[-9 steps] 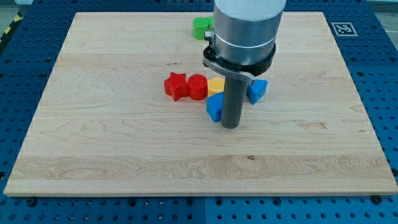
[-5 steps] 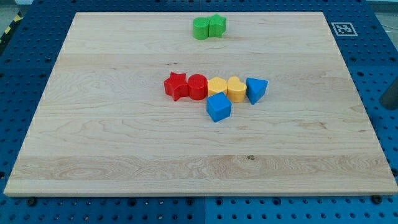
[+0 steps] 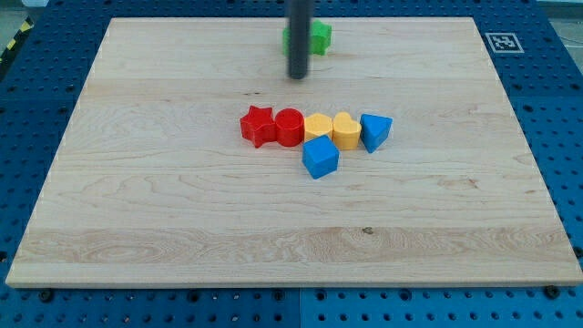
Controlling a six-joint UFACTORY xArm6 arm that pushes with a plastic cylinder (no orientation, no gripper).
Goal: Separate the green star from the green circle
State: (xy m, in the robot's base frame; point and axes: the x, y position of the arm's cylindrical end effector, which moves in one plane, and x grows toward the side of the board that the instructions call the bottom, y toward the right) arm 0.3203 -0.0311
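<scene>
Lying nearest the view's bottom is the bare front of the wooden board [image 3: 182, 246], pale, with fine grain and a small dark knot right of its middle; it rests on a blue perforated table [image 3: 565, 109].

Just above the frame's centre sits a tight cluster of glossy plastic blocks. A blue cube [image 3: 320, 157] is the nearest, tilted, touching the row behind it. That row runs left to right: a red star [image 3: 258, 125], a red circle [image 3: 290, 126], a yellow block [image 3: 317, 126] whose shape is unclear, a yellow heart [image 3: 346, 129] and a blue block [image 3: 375, 131] that looks roughly triangular. Each touches its neighbour.

Farther back, at the upper centre of the frame, my rod stands upright, dark and straight, running out past the top edge. My tip [image 3: 297, 77] rests on the wood just in front of the green pair, well apart from the red-yellow-blue cluster. There is no hand or jaw on it to open or close: it holds nothing.

The rod hides much of the green circle [image 3: 286, 38], of which only a sliver shows at the rod's left. The green star [image 3: 319, 36] shows at the rod's right. Whether they touch behind the rod cannot be told.

At the upper right corner of the frame, a black-and-white square marker [image 3: 503, 42] lies on the table; no writing can be read.
</scene>
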